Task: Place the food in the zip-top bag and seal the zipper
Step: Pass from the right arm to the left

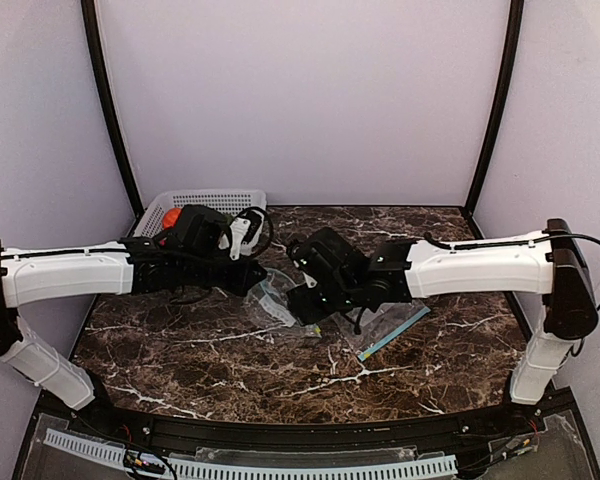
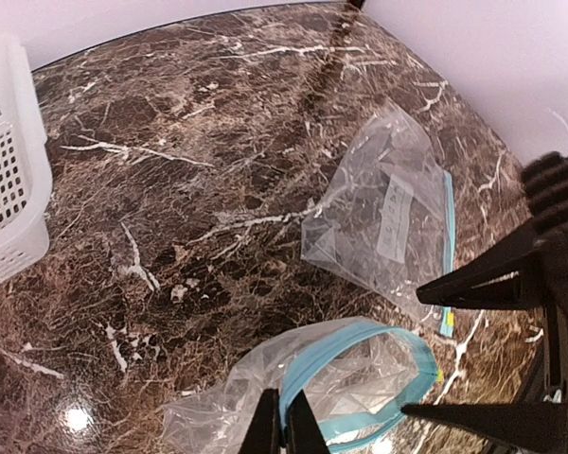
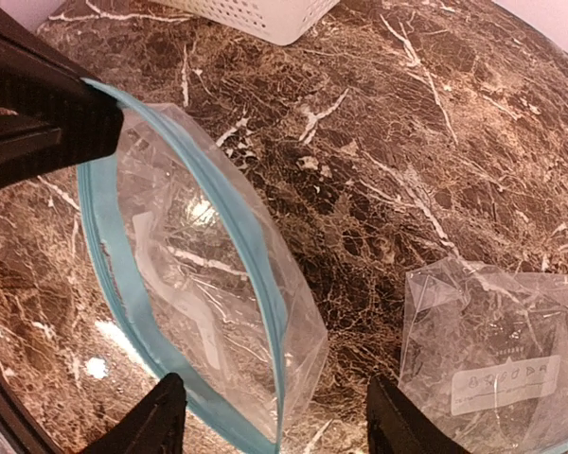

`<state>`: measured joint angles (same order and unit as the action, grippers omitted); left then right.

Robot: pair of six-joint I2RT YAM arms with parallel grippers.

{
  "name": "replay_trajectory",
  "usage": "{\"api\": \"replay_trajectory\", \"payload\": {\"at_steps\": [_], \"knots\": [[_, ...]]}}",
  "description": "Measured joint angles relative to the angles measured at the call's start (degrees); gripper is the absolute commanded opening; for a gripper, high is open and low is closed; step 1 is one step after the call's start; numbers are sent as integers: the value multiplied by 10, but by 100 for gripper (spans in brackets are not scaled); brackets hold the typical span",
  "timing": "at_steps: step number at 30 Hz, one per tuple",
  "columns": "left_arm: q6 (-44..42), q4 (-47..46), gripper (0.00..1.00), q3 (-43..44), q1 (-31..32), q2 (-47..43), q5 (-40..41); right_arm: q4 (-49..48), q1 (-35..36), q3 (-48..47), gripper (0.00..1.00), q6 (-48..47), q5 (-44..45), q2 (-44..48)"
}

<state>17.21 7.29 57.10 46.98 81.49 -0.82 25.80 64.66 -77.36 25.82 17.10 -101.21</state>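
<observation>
The bag (image 3: pixel 208 284) sits at the middle of the table (image 2: pixel 170 189). It is clear plastic, crumpled, with a light blue zipper strip along its rim. The mouth is pulled into a wide oval, and nothing shows inside but a pale label panel on the plastic.

The left gripper (image 2: pixel 284 402) has its fingers pressed together on the blue rim, so one edge of the mouth is pinched between them.

The right gripper (image 3: pixel 276 386) faces it from the other side. Its fingers (image 3: pixel 161 421) stand well apart, and the bag's near edge runs down between them. One finger is right against the blue strip, but I cannot tell whether it touches. It grips nothing.

Just to the right, partly under the right arm, a second bag (image 2: pixel 388 213) lies flat on the table. It is clear, with the same blue strip along one edge and a white label.

At the far left corner stands a white mesh basket (image 1: pixel 225 200). The food (image 1: pixel 170 216) is in it, showing only as a rounded red-orange piece at the basket's left side. The left arm hides the rest.
</observation>
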Motion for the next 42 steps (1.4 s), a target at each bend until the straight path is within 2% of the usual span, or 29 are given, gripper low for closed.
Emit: {"api": "replay_trajectory", "payload": {"at_steps": [2, 8, 22, 33, 42], "knots": [[26, -14, 1, -7, 0, -4, 10, -1, 0, 0, 74, 6, -2, 12], [87, -72, 1, -38, 0, -30, 38, -11, -6, 13, 77, 44, -3, 72], [138, -178, 1, -116, 0, -103, 63, -36, -44, 70, 68, 193, -2, 92], [156, -224, 1, -144, 0, -117, 62, -87, -45, 89, 60, 257, -4, 92], [170, -256, 1, -156, 0, -124, 60, -147, -45, 127, 63, 311, -17, 93]]}}
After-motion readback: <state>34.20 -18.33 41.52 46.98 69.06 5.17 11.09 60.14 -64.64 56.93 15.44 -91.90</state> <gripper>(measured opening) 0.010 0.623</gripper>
